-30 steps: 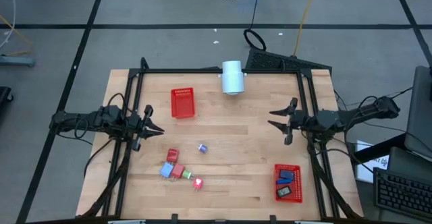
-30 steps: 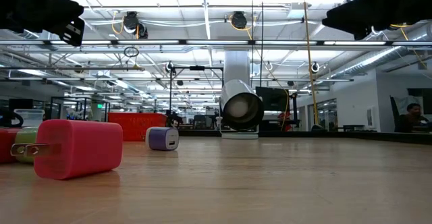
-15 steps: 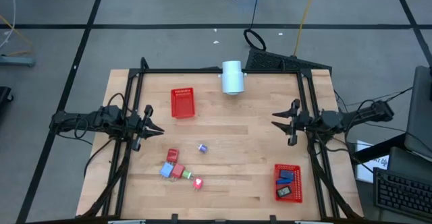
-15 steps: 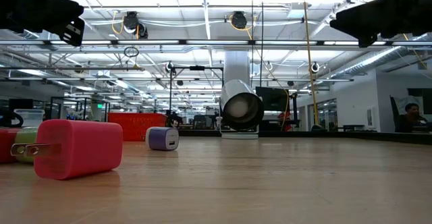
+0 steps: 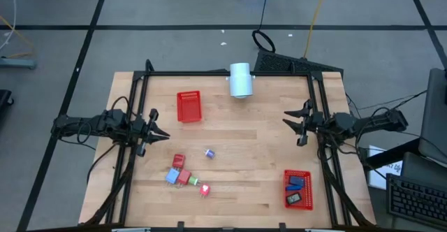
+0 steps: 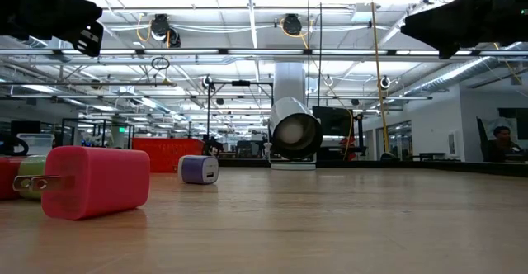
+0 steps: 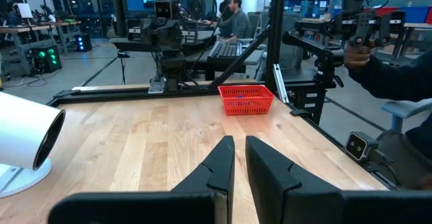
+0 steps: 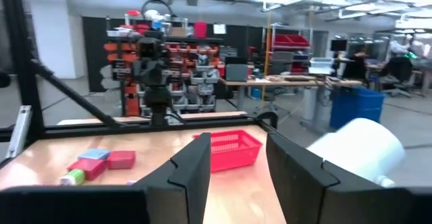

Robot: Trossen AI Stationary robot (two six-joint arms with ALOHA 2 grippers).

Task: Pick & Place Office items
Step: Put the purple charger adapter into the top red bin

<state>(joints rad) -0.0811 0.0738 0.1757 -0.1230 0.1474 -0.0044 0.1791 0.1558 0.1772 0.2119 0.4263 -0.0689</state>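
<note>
We see the left gripper (image 5: 162, 135) closed and empty at the table's left edge; the right gripper (image 5: 290, 122) hangs parted, holding nothing, at the right edge. Loose chargers (image 5: 183, 175) cluster front-left — two more items (image 5: 296, 184) lie in the front-right red mesh basket (image 5: 286, 190).

The wooden table (image 5: 244, 148) carries two baskets (image 5: 188, 106), a white cylinder (image 5: 240, 80), and perhaps eight office items (image 5: 183, 175).

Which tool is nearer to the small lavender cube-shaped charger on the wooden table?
Left. The left tool is a short way to the lavender cube-shaped charger's left; the right tool is farther, on its right.
</note>
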